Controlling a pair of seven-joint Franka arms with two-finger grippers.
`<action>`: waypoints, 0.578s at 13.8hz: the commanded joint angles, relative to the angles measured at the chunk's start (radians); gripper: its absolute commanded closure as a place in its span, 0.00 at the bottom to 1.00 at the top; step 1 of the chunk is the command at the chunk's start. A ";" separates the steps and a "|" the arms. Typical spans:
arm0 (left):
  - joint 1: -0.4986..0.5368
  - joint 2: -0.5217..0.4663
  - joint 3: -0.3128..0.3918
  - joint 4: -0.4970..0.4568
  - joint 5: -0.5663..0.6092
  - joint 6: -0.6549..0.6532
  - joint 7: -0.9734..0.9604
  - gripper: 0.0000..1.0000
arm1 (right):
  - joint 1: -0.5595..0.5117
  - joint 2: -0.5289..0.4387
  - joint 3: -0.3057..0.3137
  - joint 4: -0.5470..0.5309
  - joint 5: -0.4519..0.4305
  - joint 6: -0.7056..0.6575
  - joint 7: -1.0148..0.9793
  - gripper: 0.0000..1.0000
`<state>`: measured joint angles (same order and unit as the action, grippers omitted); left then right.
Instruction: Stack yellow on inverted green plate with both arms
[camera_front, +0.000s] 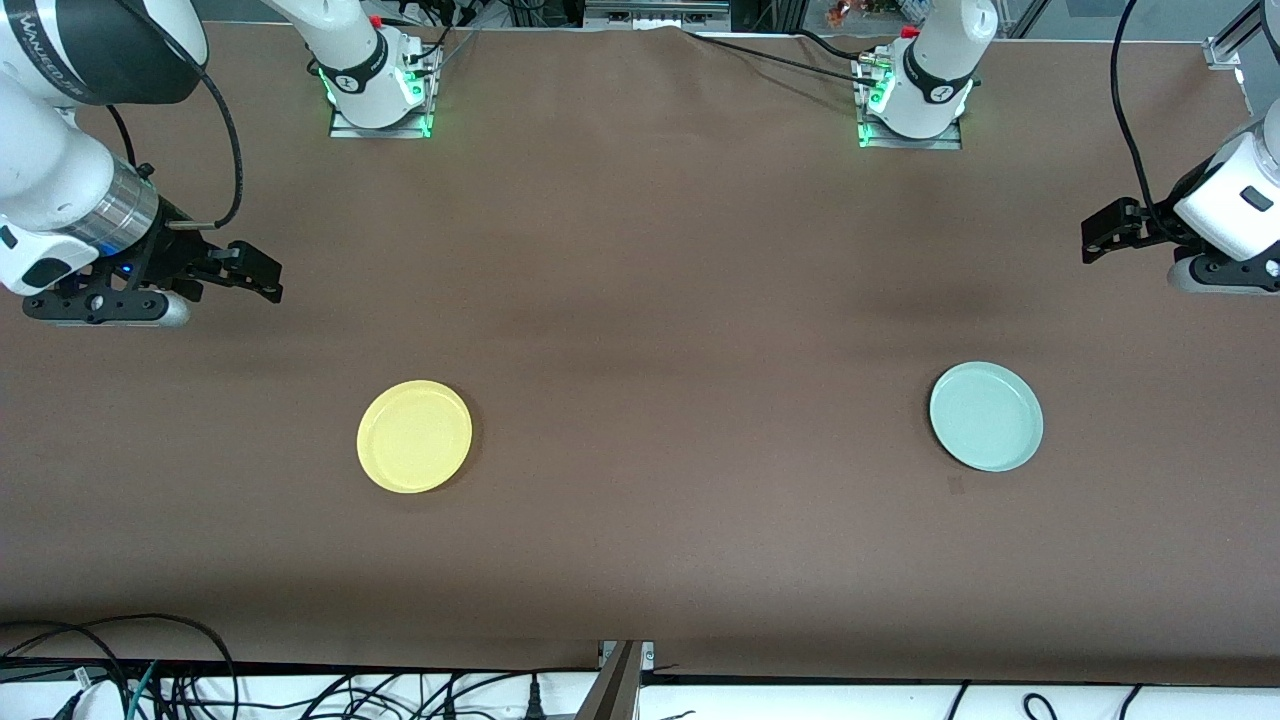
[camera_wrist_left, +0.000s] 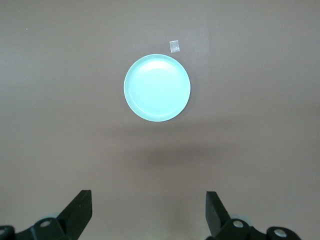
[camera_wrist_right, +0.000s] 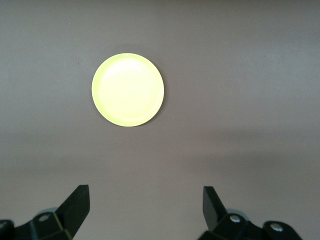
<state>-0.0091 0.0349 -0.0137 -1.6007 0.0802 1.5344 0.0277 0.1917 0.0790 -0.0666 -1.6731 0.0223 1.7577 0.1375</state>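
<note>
Front view cuts off both my arms at its edges. My right pincer (camera_front: 262, 272) hangs spread and empty above the desk (camera_front: 640, 300), the yellow plate (camera_front: 414, 436) nearer the camera. My left pincer (camera_front: 1100, 240), also spread, is near the right edge. The green plate (camera_front: 986, 416) lies well apart from yellow, rim up.

The only lettering that shows is a line of white capitals on the dark band of the right arm (camera_front: 95, 50) at the top corner of the front view, cut off by the picture's edge and too small and slanted to be read with certainty.
</note>
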 joint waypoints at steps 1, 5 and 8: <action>-0.002 0.007 0.001 0.018 -0.051 -0.020 0.014 0.00 | 0.002 -0.022 -0.004 -0.013 0.008 -0.001 -0.010 0.00; -0.002 0.028 0.001 0.018 -0.053 -0.048 0.023 0.00 | 0.000 -0.030 -0.018 -0.013 0.010 -0.006 -0.031 0.00; 0.009 0.091 0.001 0.007 -0.051 -0.120 0.043 0.00 | 0.000 -0.030 -0.025 -0.014 0.010 -0.007 -0.050 0.00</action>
<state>-0.0092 0.0755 -0.0147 -1.6041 0.0538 1.4645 0.0314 0.1906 0.0702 -0.0857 -1.6731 0.0223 1.7560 0.1150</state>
